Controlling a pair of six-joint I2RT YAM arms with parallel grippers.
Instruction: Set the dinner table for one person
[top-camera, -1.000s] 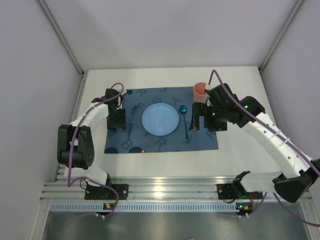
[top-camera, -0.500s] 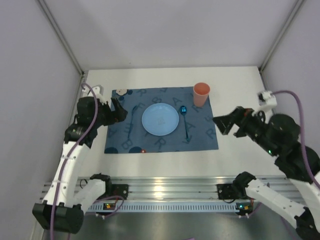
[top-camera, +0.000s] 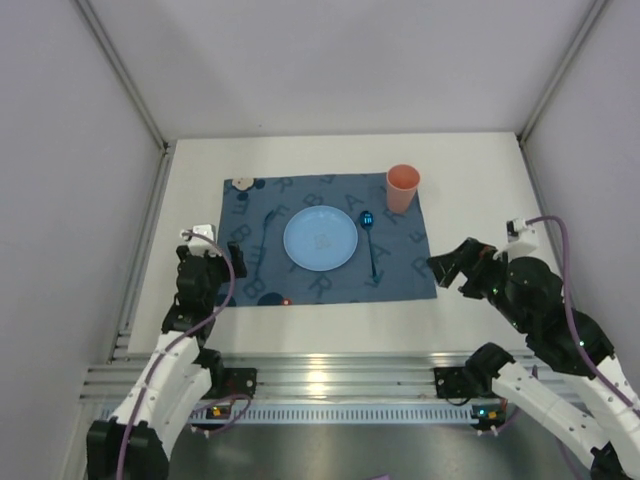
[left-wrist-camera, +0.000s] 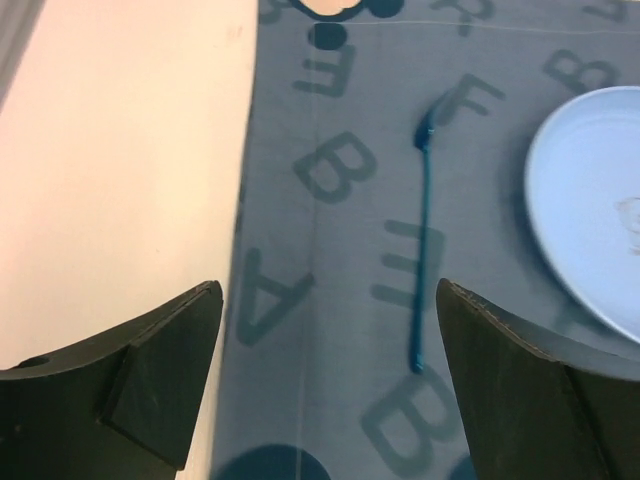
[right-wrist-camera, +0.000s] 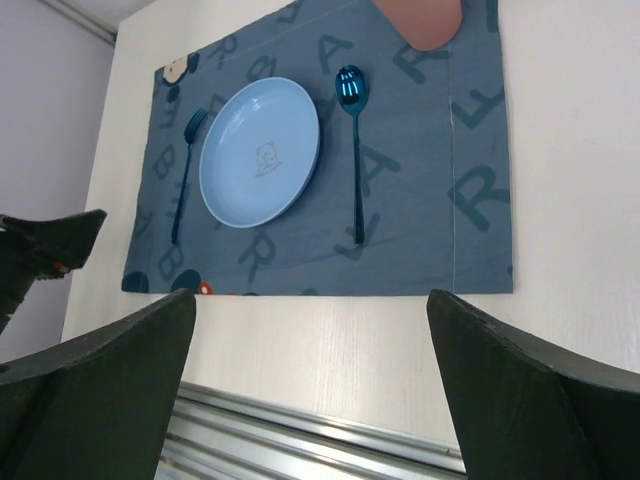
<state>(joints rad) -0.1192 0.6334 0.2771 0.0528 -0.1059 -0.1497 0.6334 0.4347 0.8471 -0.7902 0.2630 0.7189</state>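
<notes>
The white dinner table (top-camera: 480, 180) carries a dark blue letter-print placemat (top-camera: 410, 275). On the mat lie a light blue plate (top-camera: 320, 238), a blue fork (top-camera: 265, 235) to its left, a blue spoon (top-camera: 370, 242) to its right and an orange cup (top-camera: 402, 187) at the far right corner. My left gripper (top-camera: 232, 260) is open and empty over the mat's left edge; its wrist view shows the fork (left-wrist-camera: 424, 230) and the plate (left-wrist-camera: 590, 210). My right gripper (top-camera: 450, 265) is open and empty, raised off the mat's right near corner; its wrist view shows the plate (right-wrist-camera: 260, 150), the spoon (right-wrist-camera: 352, 150), the fork (right-wrist-camera: 183, 180) and the cup (right-wrist-camera: 425, 20).
A ribbed aluminium rail (top-camera: 320, 385) runs along the table's near edge, with both arm bases on it. White enclosure walls stand left, right and behind. Bare table (right-wrist-camera: 350, 340) lies between the mat and the rail.
The left gripper has risen a little and the right gripper has moved right, off the mat. The left gripper stayed near the fork, the right gripper left the spoon and cup. Nothing on the mat moved.
</notes>
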